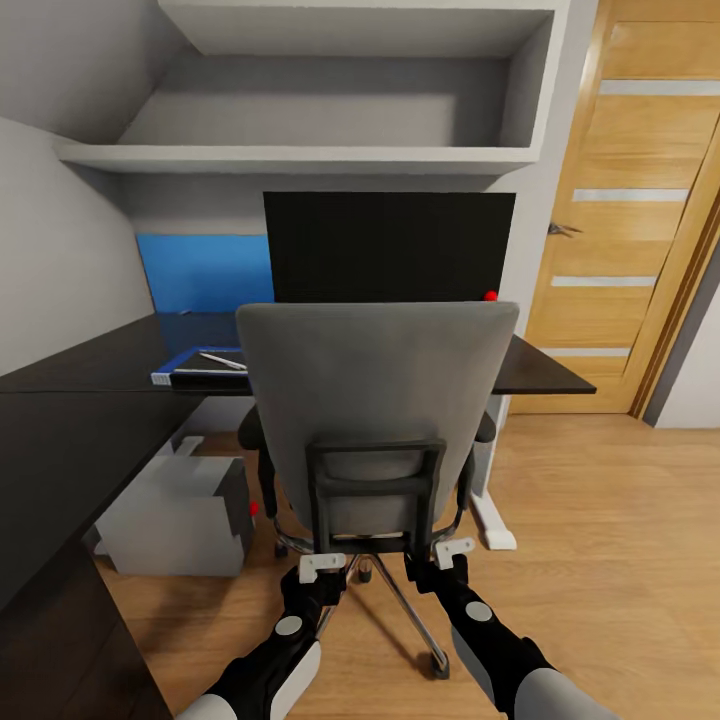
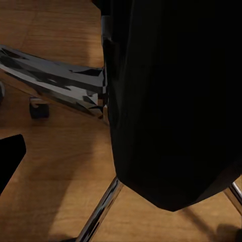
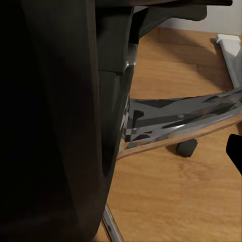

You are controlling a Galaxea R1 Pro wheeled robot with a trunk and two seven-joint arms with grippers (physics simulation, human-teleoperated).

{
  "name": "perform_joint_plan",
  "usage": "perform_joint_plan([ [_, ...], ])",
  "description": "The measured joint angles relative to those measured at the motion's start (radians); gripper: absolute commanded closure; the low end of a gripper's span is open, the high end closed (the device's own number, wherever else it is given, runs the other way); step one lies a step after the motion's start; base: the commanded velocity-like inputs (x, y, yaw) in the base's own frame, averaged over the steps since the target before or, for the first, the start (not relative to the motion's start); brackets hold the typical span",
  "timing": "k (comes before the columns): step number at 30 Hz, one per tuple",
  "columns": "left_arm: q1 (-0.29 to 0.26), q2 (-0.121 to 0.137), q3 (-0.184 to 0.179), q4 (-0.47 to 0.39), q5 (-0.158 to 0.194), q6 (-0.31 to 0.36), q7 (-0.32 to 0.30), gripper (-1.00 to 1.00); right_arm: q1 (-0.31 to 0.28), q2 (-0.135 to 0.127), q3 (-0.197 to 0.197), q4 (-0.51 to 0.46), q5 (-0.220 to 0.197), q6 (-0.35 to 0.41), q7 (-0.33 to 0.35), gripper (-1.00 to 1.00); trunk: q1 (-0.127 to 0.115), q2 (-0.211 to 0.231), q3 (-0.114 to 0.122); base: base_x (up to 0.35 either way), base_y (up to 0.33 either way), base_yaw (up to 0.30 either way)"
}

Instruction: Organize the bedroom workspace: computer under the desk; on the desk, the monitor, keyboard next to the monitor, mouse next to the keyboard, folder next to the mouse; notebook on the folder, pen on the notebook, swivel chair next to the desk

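Chair (image 1: 375, 400) dead ahead, backrest facing robot, seat already nosing under desk (image 1: 90, 380) front edge, monitor (image 1: 390, 245) behind it. Left gripper (image 1: 322, 568) and right gripper (image 1: 452, 552) sit at the black back-frame's lower corners, touching or nearly; jaw opening and grip can't be told. Arms equally near; push is straight forward. Folder stack (image 1: 200, 365) on desk left, computer (image 1: 175, 515) underneath.
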Motion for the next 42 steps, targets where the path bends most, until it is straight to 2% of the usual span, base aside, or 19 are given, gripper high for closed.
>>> perform_joint_plan([
  [11, 0.0, 0.0, 0.003, 0.0, 0.0, -0.001, 0.001, -1.0, 0.0, 0.0, 0.002, 0.0, -0.002, 0.0, -0.003, -1.0, 0.0, 0.0, 0.0, -0.027, 0.0, 0.0],
  [40, 0.0, 0.0, 0.001, 0.0, 0.0, 0.001, 0.0, -1.0, 0.0, -0.001, 0.004, 0.001, -0.004, -0.002, -0.007, -1.0, 0.001, 0.0, 0.0, -0.323, -0.056, 0.0],
  [42, 0.0, 0.0, 0.0, 0.0, 0.0, 0.001, 0.0, -1.0, 0.0, -0.001, 0.003, 0.001, -0.004, -0.002, -0.007, -1.0, -0.007, 0.014, 0.006, -0.327, -0.155, 0.0],
])
